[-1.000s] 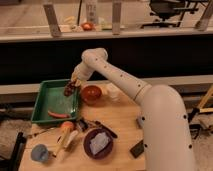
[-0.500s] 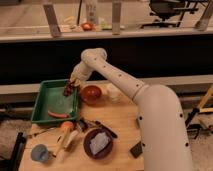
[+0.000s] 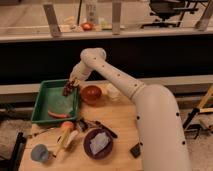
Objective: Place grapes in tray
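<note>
I had brought the gripper (image 3: 70, 86) slightly further over the tray (image 3: 41, 100), grapes (image 3: 67, 90) clamped between its fingers (release looked close).

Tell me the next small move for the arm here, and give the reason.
Probably lower a little and let go. The tool hangs over the right edge of the green tray, with the dark grapes at its tip and above the tray floor. A short descent first should keep the bunch from bouncing toward the red bowl.
</note>
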You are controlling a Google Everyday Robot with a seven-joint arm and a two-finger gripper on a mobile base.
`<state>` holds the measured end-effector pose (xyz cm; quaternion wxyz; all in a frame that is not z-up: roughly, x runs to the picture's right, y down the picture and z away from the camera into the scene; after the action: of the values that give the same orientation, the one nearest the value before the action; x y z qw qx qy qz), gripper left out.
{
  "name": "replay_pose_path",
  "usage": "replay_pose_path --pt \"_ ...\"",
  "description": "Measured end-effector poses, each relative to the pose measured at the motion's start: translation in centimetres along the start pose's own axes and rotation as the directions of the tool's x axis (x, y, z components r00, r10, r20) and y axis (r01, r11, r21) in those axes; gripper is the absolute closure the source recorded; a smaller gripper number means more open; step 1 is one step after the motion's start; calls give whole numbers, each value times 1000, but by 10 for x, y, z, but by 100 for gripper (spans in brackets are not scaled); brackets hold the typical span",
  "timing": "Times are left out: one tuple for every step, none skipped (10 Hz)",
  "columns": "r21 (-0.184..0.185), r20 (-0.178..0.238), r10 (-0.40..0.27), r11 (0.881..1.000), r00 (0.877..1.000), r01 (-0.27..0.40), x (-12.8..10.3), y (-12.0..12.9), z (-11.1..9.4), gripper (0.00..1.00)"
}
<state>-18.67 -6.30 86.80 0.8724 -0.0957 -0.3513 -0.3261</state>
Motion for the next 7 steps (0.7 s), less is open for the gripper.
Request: replay_pose_path --pt "-5 -2 -9 1000 1000 9 -1 -1 1 97" --pt "-16 -8 -31 999 999 31 -7 -2 0 97" --pt "-29 -12 -53 998 999 52 -13 -3 1 97" --pt "-47 -20 -82 996 996 81 -21 -5 3 97" --pt "-61 -23 -99 993 995 98 -28 -7 6 97" --pt "-78 -26 -120 990 992 117 -35 -10 11 97" --pt "-103 -31 -142 985 989 138 -41 -13 15 97"
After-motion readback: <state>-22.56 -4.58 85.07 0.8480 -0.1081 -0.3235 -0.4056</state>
